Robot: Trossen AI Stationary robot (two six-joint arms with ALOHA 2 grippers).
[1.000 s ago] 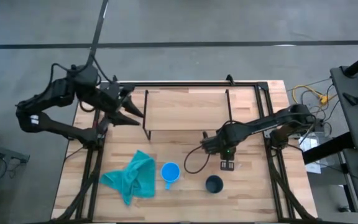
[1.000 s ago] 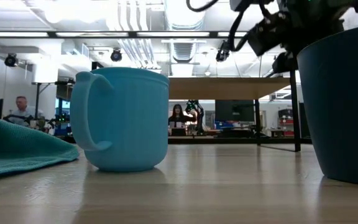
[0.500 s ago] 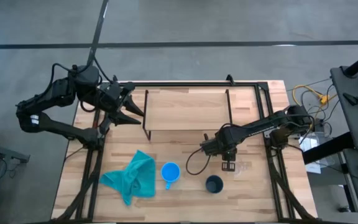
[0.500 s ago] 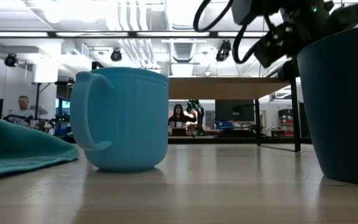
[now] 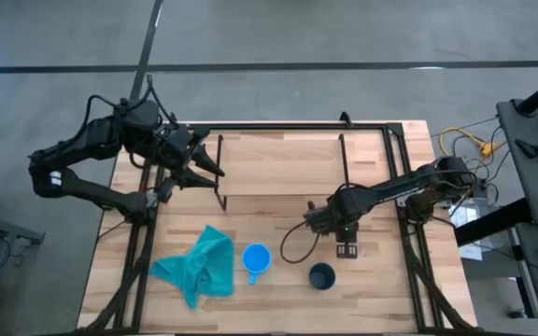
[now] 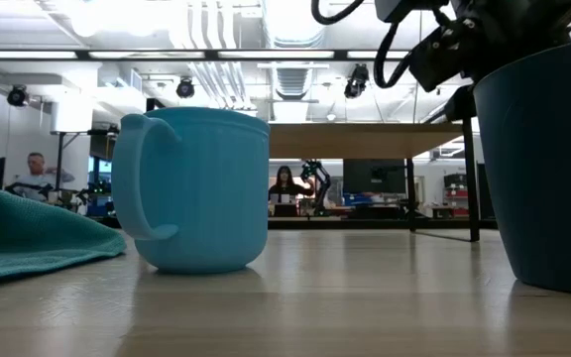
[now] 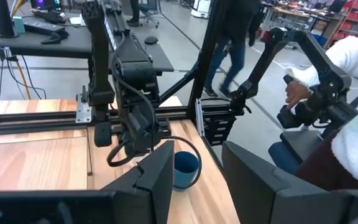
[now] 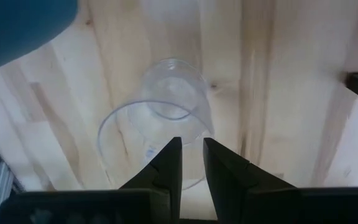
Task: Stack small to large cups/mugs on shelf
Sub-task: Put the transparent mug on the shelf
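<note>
A tiny clear glass cup (image 8: pixel 160 106) is between the fingers of my right gripper (image 5: pixel 346 249), right of the table's middle. The bright blue mug (image 5: pixel 256 259) and the dark teal-black cup (image 5: pixel 321 275) stand upright on the table near its front edge. The dark cup is just in front of my right gripper. The shelf (image 5: pixel 278 159), a wood plank on thin black legs, stands at the back middle. My left gripper (image 5: pixel 211 168) is open and empty beside the shelf's left legs. My right gripper is slightly open around the glass cup's rim (image 8: pixel 194 182). The wall lies between its two fingers, one seemingly inside the cup and one outside. The fingers slant down from the table's far side. The cup tilts away below them. Whether its base touches the table, I cannot tell.
A crumpled teal cloth (image 5: pixel 199 266) lies left of the blue mug. Black frame rails (image 5: pixel 278 126) run along the table's back and sides. In the left wrist view a person in a white sleeve (image 7: pixel 353 68) sits beyond the table's right side.
My left gripper has gone toward the table's right edge, closer to the shelf's left legs. My right arm has shifted slightly, staying over the same spot.
</note>
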